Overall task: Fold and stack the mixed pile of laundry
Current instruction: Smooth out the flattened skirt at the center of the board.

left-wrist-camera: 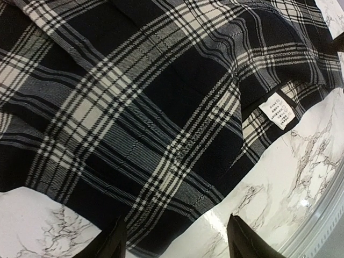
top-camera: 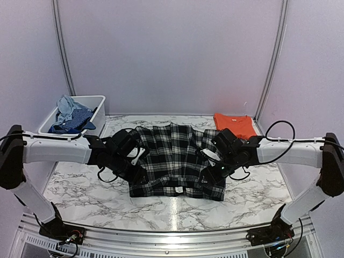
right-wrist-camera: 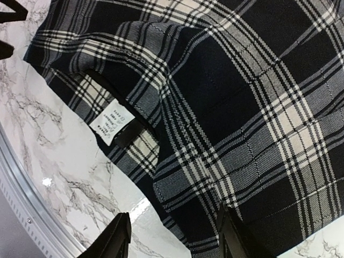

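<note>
The black-and-white plaid piece [top-camera: 174,158] lies spread flat at the table's middle, a white label [top-camera: 178,189] at its near edge. My left gripper [top-camera: 141,173] hovers open over its near left corner; the plaid [left-wrist-camera: 150,107] fills the left wrist view, and nothing is between the fingertips [left-wrist-camera: 114,244]. My right gripper [top-camera: 210,174] hovers open over the near right corner; the plaid [right-wrist-camera: 231,97] and its label [right-wrist-camera: 111,124] show in the right wrist view. The orange T-shirt [top-camera: 235,124] lies folded at the back right. The pale blue denim-like piece [top-camera: 67,107] lies in the bin.
A white plastic bin [top-camera: 98,107] stands at the back left and also holds dark blue patterned cloth [top-camera: 72,122]. The marble tabletop [top-camera: 80,188] ends in a metal rail [top-camera: 172,228] at the near edge. Pale walls close in the back and sides.
</note>
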You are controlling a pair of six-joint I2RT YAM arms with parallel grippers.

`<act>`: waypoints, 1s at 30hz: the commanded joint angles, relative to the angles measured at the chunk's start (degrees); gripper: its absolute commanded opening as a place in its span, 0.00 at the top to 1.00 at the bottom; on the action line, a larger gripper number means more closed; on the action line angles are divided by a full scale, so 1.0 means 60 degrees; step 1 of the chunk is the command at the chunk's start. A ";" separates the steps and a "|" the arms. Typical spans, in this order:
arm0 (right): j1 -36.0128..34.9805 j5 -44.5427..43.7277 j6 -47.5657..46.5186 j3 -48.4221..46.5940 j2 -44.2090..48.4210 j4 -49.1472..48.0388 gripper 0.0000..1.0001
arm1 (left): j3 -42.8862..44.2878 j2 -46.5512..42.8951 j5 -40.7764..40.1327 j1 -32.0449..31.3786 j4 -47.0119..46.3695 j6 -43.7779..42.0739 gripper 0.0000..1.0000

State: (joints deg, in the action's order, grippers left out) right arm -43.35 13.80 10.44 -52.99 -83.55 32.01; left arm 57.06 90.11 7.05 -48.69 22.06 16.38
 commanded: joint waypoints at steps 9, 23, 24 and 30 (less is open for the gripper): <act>-0.0551 -0.1202 0.0445 -0.0134 -0.1606 -0.0816 0.42 | 0.0631 0.1816 -0.0205 -0.0922 -0.1316 -0.0202 0.31; -0.0654 -0.3363 0.0923 -0.0854 -0.1775 0.0174 0.70 | 0.1115 0.2119 -0.1007 -0.1013 -0.1331 -0.0432 0.67; -0.0648 -0.3428 0.0895 -0.0895 -0.1734 0.0241 0.73 | 0.1111 0.2053 -0.1011 -0.1021 -0.1322 -0.0456 0.71; -0.0651 -0.3199 0.0711 -0.1329 -0.1308 0.0575 0.91 | 0.1125 0.1566 -0.0875 -0.1012 -0.1322 -0.0624 1.00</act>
State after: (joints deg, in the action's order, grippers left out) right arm -46.89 -4.23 15.03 -57.47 -94.56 32.93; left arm 63.05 103.44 2.33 -54.50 14.57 13.58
